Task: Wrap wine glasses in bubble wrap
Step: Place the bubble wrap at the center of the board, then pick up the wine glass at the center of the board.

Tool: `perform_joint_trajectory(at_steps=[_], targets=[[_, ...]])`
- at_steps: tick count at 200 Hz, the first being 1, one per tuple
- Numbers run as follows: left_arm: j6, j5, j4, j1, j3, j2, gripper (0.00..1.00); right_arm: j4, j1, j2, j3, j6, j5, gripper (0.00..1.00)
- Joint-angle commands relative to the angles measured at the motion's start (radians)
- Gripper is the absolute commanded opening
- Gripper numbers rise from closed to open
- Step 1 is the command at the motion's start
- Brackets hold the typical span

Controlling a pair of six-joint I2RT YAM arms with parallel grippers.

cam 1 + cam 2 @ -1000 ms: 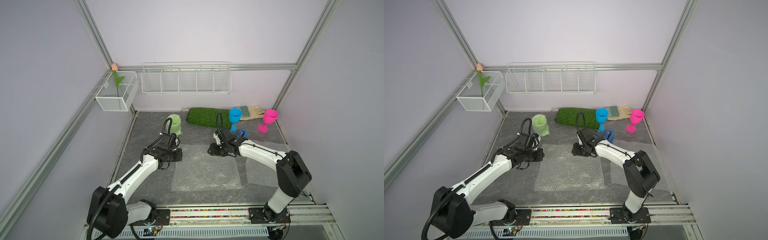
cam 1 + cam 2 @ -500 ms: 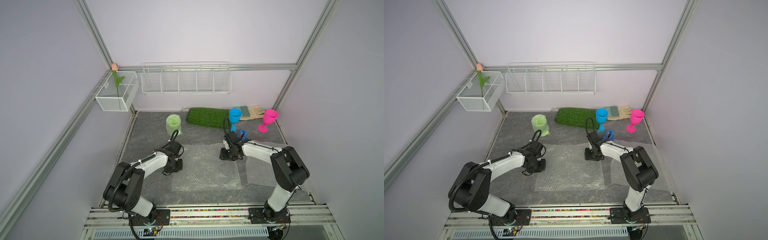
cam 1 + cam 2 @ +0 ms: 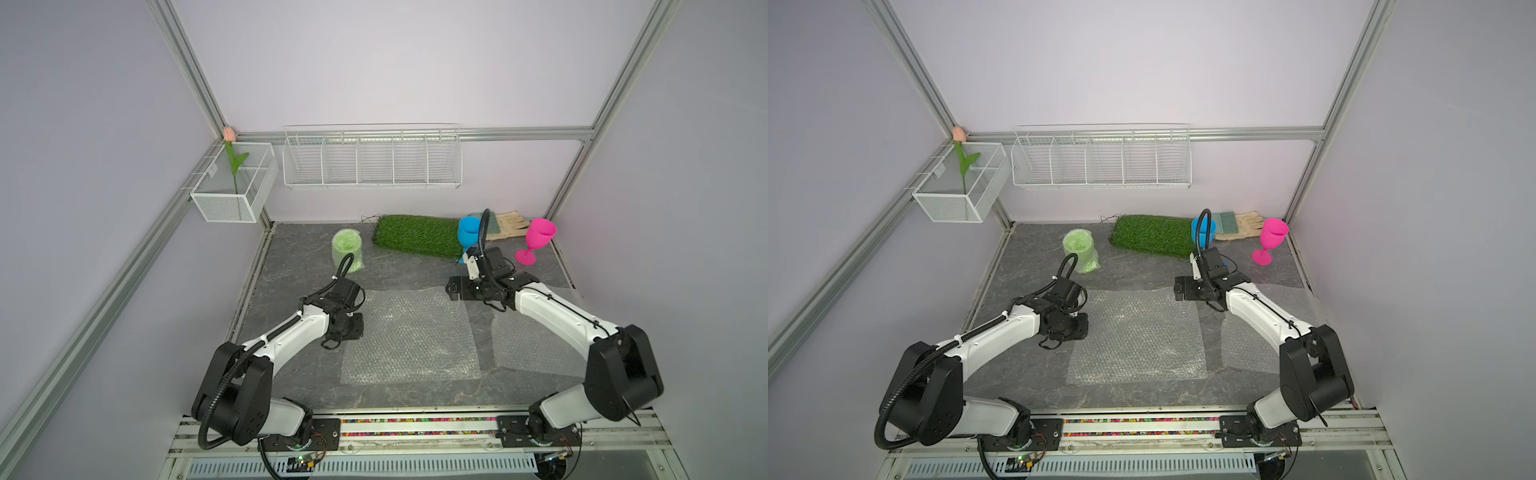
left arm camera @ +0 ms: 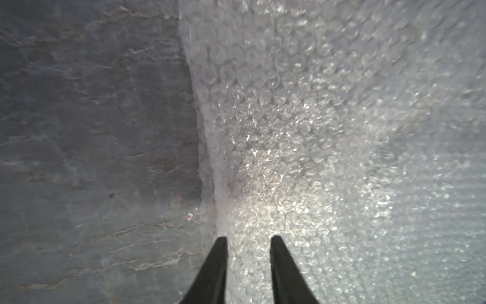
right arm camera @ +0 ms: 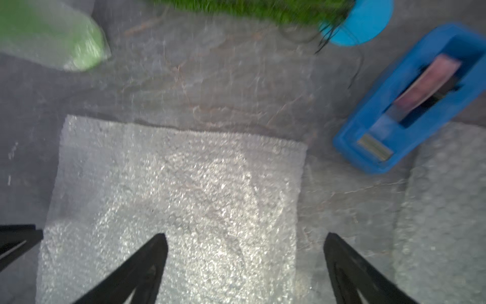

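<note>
A flat sheet of bubble wrap (image 3: pixel 409 334) (image 3: pixel 1138 336) lies mid-table, with another sheet (image 3: pixel 528 336) to its right. My left gripper (image 3: pixel 355 328) (image 4: pixel 248 238) stands over the middle sheet's left edge, slightly open, with nothing held. My right gripper (image 3: pixel 455 289) (image 5: pixel 244 237) hovers wide open above that sheet's far right corner (image 5: pixel 289 163). At the back left stands the green wine glass (image 3: pixel 347 249) (image 5: pixel 52 34), wrapped in bubble wrap. The blue glass (image 3: pixel 469 232) and the pink glass (image 3: pixel 538 239) stand bare at the back right.
A green grass mat (image 3: pixel 415 237) lies along the back wall, with a brush and glove (image 3: pixel 505 224) behind the blue glass. A blue tape dispenser (image 5: pixel 410 100) sits just right of my right gripper. Wire baskets (image 3: pixel 372 160) hang on the back wall.
Both grippers have opened, the left a little and the right wide. The right gripper has lifted off the sheet's far right corner. The left stays at the sheet's left edge.
</note>
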Motion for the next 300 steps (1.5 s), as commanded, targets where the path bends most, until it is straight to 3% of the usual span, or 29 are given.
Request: perform_joint_trajectory(at_steps=[1,13,30,43,82,167,300], targets=[[-0.005,0.003,-0.021,-0.002,0.033,-0.020,0.44,0.107,-0.078,-0.031,-0.037,-0.052,-0.036,0.89],[-0.001,0.006,-0.021,-0.001,0.040,-0.035,0.54,0.156,-0.118,-0.034,-0.035,-0.061,-0.059,0.89],[0.012,0.013,-0.014,-0.002,0.047,-0.061,0.87,0.214,-0.154,-0.013,-0.007,-0.093,-0.060,0.89],[0.017,0.000,-0.021,-0.001,0.055,-0.078,1.00,0.290,-0.162,0.009,0.001,-0.142,-0.044,0.89],[0.028,-0.029,-0.019,-0.001,0.069,-0.109,0.99,0.583,-0.209,0.103,-0.006,-0.281,-0.121,0.89],[0.043,-0.042,-0.015,0.000,0.095,-0.088,0.99,0.918,-0.276,0.355,0.053,-0.303,-0.275,0.89],[0.049,-0.037,-0.011,-0.001,0.133,-0.008,0.96,1.224,-0.291,0.631,0.164,-0.329,-0.316,0.89]])
